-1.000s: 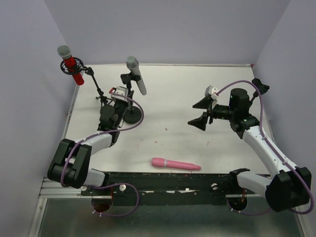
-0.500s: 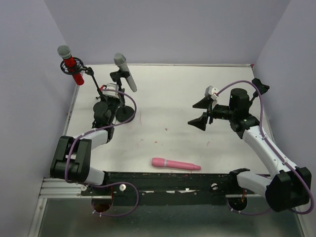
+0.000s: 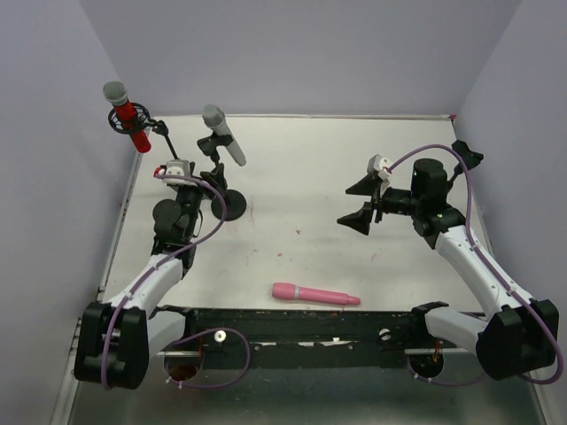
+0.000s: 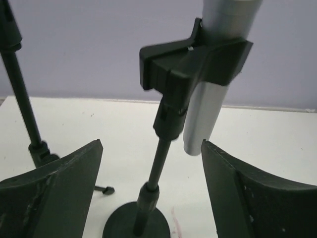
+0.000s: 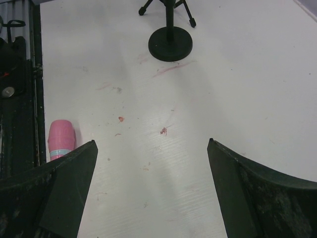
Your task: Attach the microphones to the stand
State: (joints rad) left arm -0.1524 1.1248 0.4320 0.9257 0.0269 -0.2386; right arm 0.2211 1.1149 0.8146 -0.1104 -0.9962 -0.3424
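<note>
Two of three look done. The round-based black stand (image 3: 232,205) holds the silver-grey microphone (image 3: 221,133) in its clip, and the glittery red microphone with a silver mesh head (image 3: 133,124) sits in a ring mount (image 3: 116,121) to that stand's left. The all-pink microphone (image 3: 314,294) lies loose on the white surface (image 3: 354,150), nearer the arms than the stand. Both claws gape wide and empty: the left claw (image 4: 151,144) faces the stand, and the right claw (image 3: 357,202) is well to its right.

1. We see a white table (image 3: 354,159) filling the middle of the top view.
2. Lilac walls (image 3: 292,53) close it in at nine, twelve and three o'clock.
3. A black rail (image 3: 292,320) runs along its six o'clock edge.
4. Small red marks (image 5: 163,131) dot the tabletop near its centre; we cannot tell what they are.
</note>
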